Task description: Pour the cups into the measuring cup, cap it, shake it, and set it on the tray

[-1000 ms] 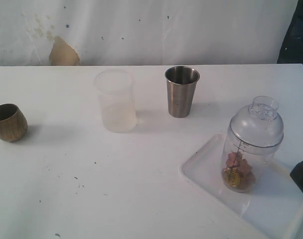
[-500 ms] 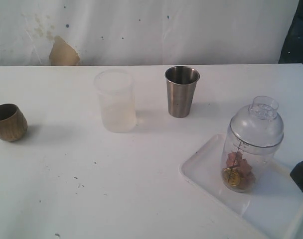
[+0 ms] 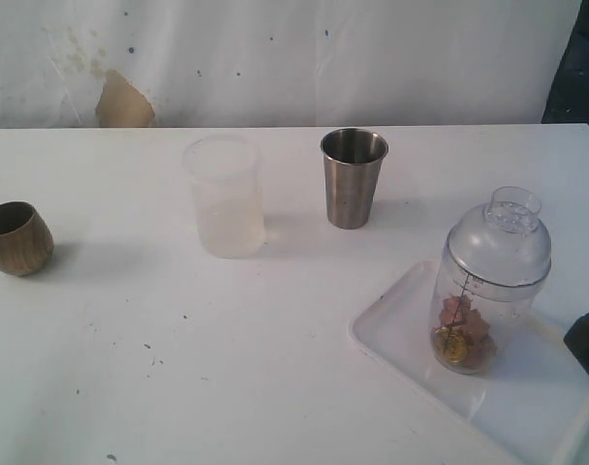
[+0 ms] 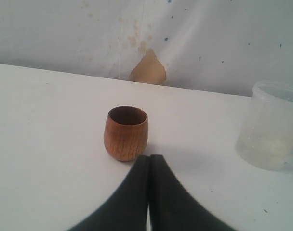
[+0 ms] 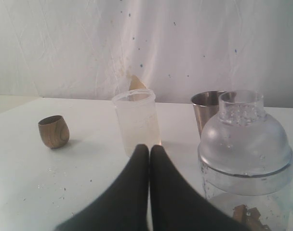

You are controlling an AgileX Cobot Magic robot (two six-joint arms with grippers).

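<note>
The clear measuring cup [image 3: 490, 291], capped with a dome lid [image 3: 500, 239] and holding brown and yellow bits, stands upright on the white tray [image 3: 527, 407] at the front right. The steel tumbler [image 3: 353, 177] is upright at mid-table and the brown wooden cup [image 3: 16, 237] at the far left. My left gripper [image 4: 149, 158] is shut and empty, well back from the wooden cup [image 4: 126, 132]. My right gripper [image 5: 149, 147] is shut and empty beside the capped measuring cup [image 5: 245, 163]; only a dark edge of that arm [image 3: 587, 347] shows in the exterior view.
A frosted white plastic cup [image 3: 224, 196] stands between the wooden cup and the tumbler. A white wall with a brown patch [image 3: 123, 103] backs the table. The tray's near corner runs off the exterior view's lower right edge.
</note>
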